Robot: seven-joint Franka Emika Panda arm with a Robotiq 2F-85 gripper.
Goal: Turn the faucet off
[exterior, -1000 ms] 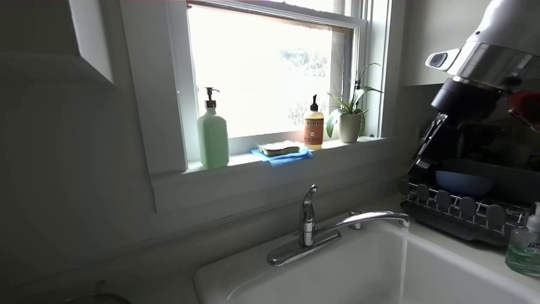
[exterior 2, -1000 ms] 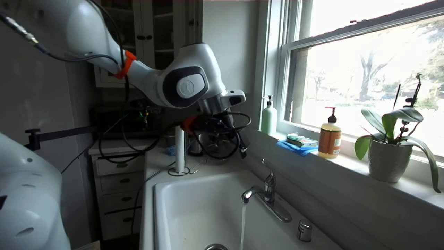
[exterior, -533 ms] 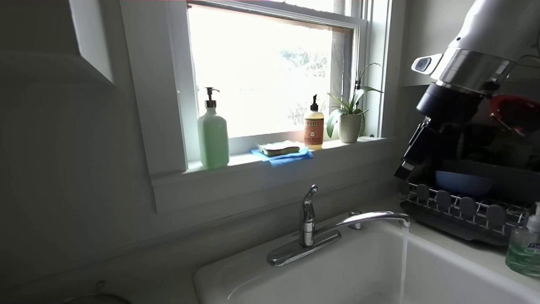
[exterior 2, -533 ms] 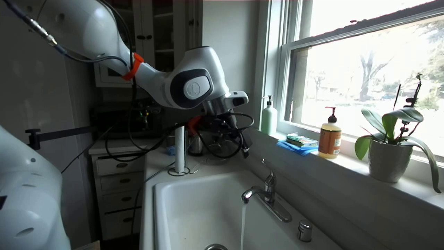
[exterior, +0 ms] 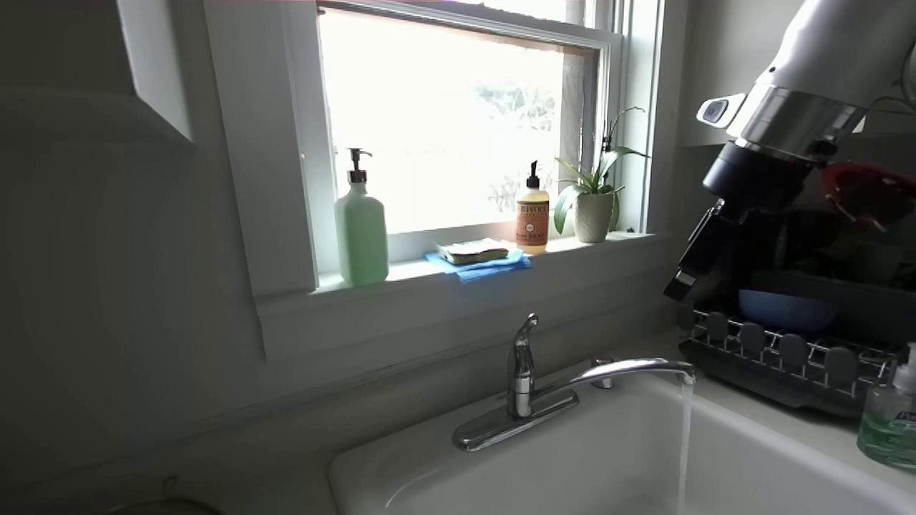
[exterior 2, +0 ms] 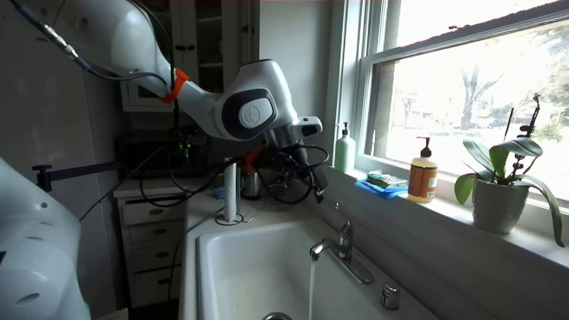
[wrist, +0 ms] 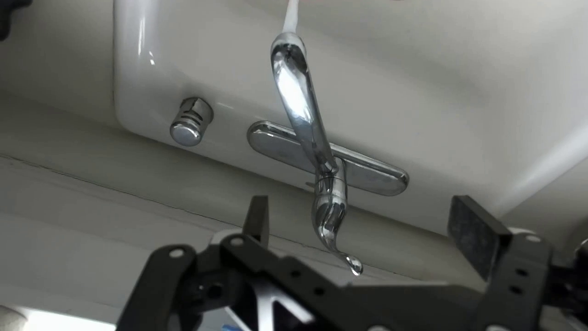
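The silvery faucet (exterior: 523, 375) stands on the back rim of the sink, with its lever upright. It also shows in an exterior view (exterior 2: 346, 235). Water (exterior: 685, 443) runs from its spout (exterior: 630, 366). My gripper (wrist: 363, 225) is open and empty. In the wrist view the faucet's lever (wrist: 330, 216) shows between the two spread fingers, beyond them and touching neither. In both exterior views the gripper (exterior: 680, 285) (exterior 2: 319, 195) hangs in the air, apart from the faucet and higher than its lever.
A green pump bottle (exterior: 362, 232), a sponge (exterior: 472, 250) on a blue cloth, an orange soap bottle (exterior: 532, 222) and a potted plant (exterior: 592, 214) stand on the window sill. A dish rack (exterior: 787, 350) is beside the sink (exterior 2: 266, 266). A sprayer cap (exterior 2: 390, 295) is near the faucet.
In an exterior view, my arm and gripper have moved left; in an exterior view they have shifted right towards the window wall. The faucet has not moved and the water still runs.
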